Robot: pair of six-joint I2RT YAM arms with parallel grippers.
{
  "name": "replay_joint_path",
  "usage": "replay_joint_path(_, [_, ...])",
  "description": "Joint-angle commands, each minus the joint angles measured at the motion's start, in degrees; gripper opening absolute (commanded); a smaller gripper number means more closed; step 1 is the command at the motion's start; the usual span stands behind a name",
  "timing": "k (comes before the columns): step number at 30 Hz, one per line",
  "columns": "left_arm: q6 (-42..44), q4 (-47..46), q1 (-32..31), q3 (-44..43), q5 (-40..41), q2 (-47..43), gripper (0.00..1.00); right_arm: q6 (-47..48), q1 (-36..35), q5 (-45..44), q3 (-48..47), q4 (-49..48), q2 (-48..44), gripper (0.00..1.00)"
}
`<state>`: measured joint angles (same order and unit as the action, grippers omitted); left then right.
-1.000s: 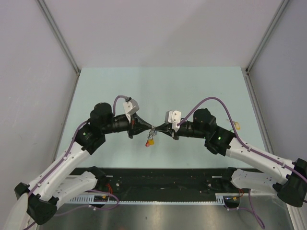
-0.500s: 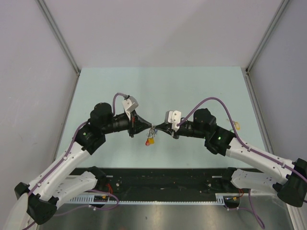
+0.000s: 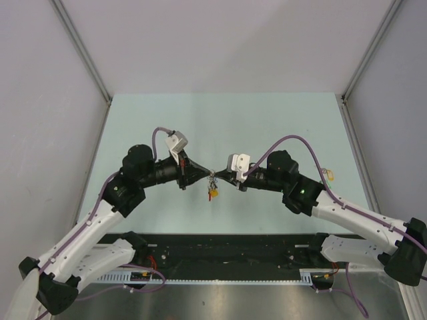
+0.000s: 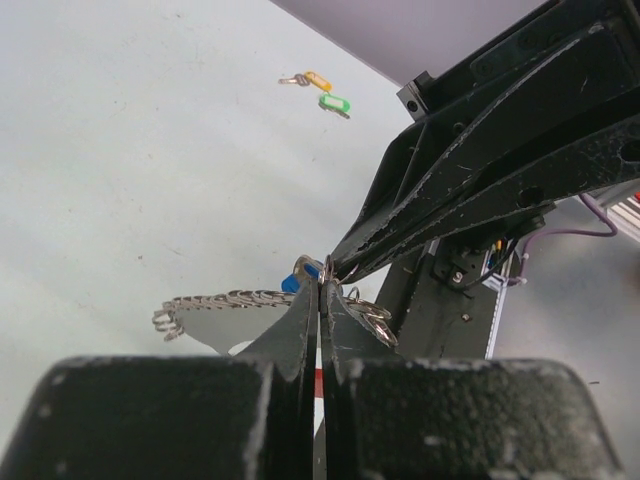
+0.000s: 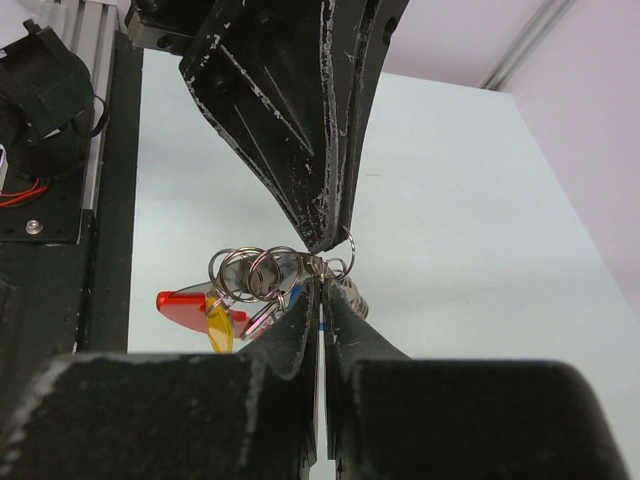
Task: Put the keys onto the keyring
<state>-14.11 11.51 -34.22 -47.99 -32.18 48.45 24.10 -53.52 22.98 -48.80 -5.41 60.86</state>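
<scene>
My left gripper [image 3: 208,176] and right gripper [image 3: 217,177] meet tip to tip above the middle of the table, both shut on a cluster of silver rings, the keyring [image 5: 250,270]. A red tag [image 5: 183,305], a yellow tag [image 5: 218,326] and a blue tag [image 4: 299,278] hang from the rings and show below the tips in the top view [image 3: 213,193]. In the right wrist view my right gripper [image 5: 321,283] pinches where the rings join, with the left fingers [image 5: 320,140] coming from above. In the left wrist view my left gripper [image 4: 321,291] is closed on a ring. A coiled silver piece [image 4: 215,299] sticks out left.
Two loose keys with orange [image 4: 318,80] and green [image 4: 335,103] tags lie on the pale green table [image 3: 167,120] away from the grippers; they show near the right edge in the top view [image 3: 329,175]. A black rail [image 3: 227,250] runs along the near edge.
Both grippers have barely moved while staying joined. The left wrist has turned a little. The hanging tags have swung from a leftward tilt to hanging straight down.
</scene>
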Motion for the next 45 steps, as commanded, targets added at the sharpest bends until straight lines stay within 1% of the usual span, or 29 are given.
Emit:
replay_joint_path(1, [-4.60, -9.39, 0.20, 1.04, 1.86, -2.83, 0.00, -0.28, -0.71, 0.13, -1.22, -1.27, 0.05, 0.00])
replay_joint_path(7, [-8.56, -17.65, 0.12, 5.96, 3.44, -5.64, 0.00, -1.95, -0.36, 1.10, 0.28, -3.99, -0.83, 0.00])
replay_joint_path(12, [-11.20, -25.55, 0.12, 10.54, 7.13, -9.06, 0.00, -4.49, 0.87, 2.24, 2.39, -8.21, -2.58, 0.00])
replay_joint_path(15, [-12.26, -28.55, 0.20, 13.26, 7.05, -9.77, 0.00, -4.67, 1.57, 2.59, 2.74, -8.57, -2.94, 0.00])
replay_joint_path(21, [-13.05, -31.28, 0.20, 15.91, 6.61, -10.30, 0.00, -4.06, 1.92, 4.26, 2.65, -8.57, -3.03, 0.00])
replay_joint_path(26, [-16.29, -34.09, 0.12, 17.49, 8.98, -10.48, 0.00, -2.83, 1.57, 5.49, 2.65, -8.39, -2.24, 0.00])
replay_joint_path(33, [-21.39, -39.80, -0.41, 19.86, 11.88, -10.21, 0.00, -1.60, 0.61, 4.18, 2.57, -8.13, -1.01, 0.00])
replay_joint_path(37, [-21.75, -41.04, -1.20, 20.39, 12.85, -9.78, 0.00, -1.25, -0.09, 3.47, 2.30, -8.21, 0.05, 0.00])
replay_joint_path(45, [-24.12, -48.41, -2.96, 23.81, 15.13, -9.16, 0.00, -0.98, -1.15, 2.16, 1.86, -9.00, 1.80, 0.00])
